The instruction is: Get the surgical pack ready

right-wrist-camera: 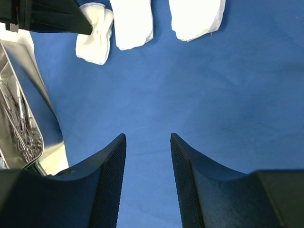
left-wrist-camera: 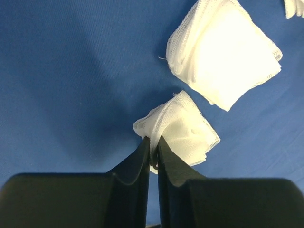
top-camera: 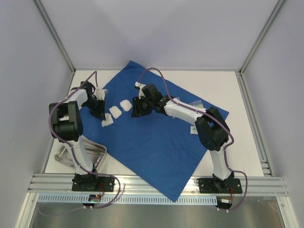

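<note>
Black fingers of the left tool (left-wrist-camera: 153,145) are pressed together on one corner of a small crumpled white gauze pad (left-wrist-camera: 183,130). They pinch the cloth by its edge so that, I judge, it can be lifted or shifted without dragging the sheet beneath. That sheet is the task's thing: the large royal-blue matte fabric drape (top-camera: 156,142), spread flat as a skewed rectangle over the middle of the white counter (top-camera: 223,80), its near corner reaching the counter's front edge. Just beside the pinched pad lie a neatly folded square white gauze pad (left-wrist-camera: 223,52) and a third folded white pad (top-camera: 126,105). The three form a short diagonal row on the drape's left part, probably laid out as the pack's contents. The right tool (right-wrist-camera: 147,137) hangs over bare blue fabric near the row, jaws apart and holding nothing. Off the drape's left edge, on the counter, sits a shiny rectangular steel tray (top-camera: 59,156) of slender metal instruments, likely waiting its turn.
</note>
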